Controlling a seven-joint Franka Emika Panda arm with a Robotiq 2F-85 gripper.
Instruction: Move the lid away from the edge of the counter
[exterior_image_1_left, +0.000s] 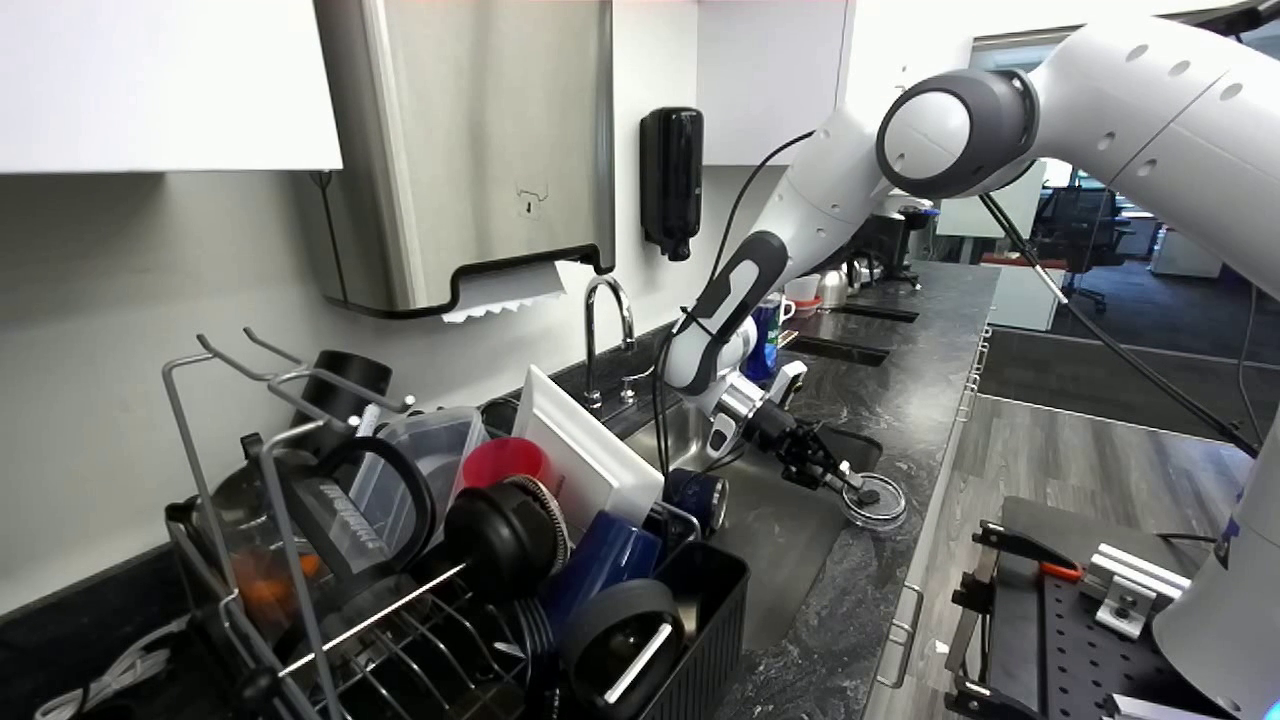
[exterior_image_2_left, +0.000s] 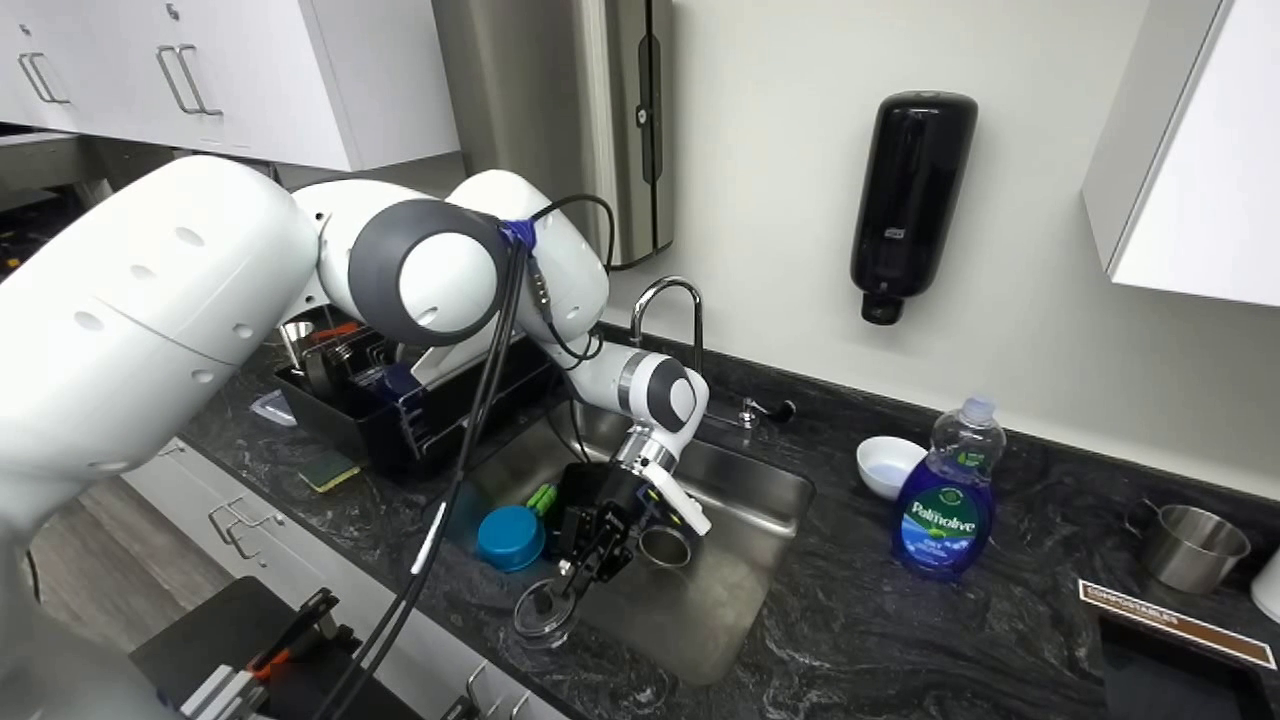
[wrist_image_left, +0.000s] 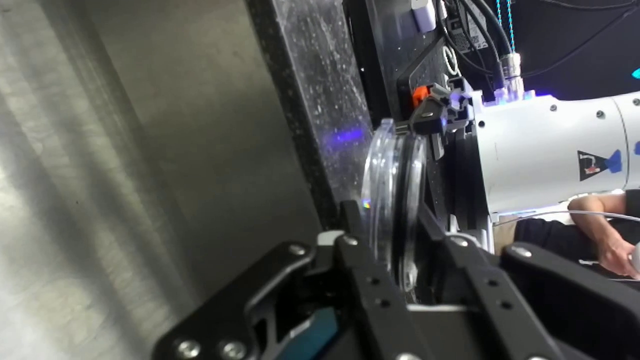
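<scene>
Fingers (wrist_image_left: 370, 280) clamped on lid (exterior_image_1_left: 876, 502) by its rim, presumably to carry it. In an exterior view: lid over tabletop (exterior_image_1_left: 850, 600) strip, sink (exterior_image_1_left: 785, 560) at 9 o'clock, front edge at 3, likely why it must shift. Lifted? Can't tell.

One end of rectangular steel sink (exterior_image_2_left: 690, 620): flat dark stone-look bench (exterior_image_2_left: 850, 640) passable; boxy black wire-and-plastic dish rack (exterior_image_2_left: 385, 440) blocks opposite end.
</scene>
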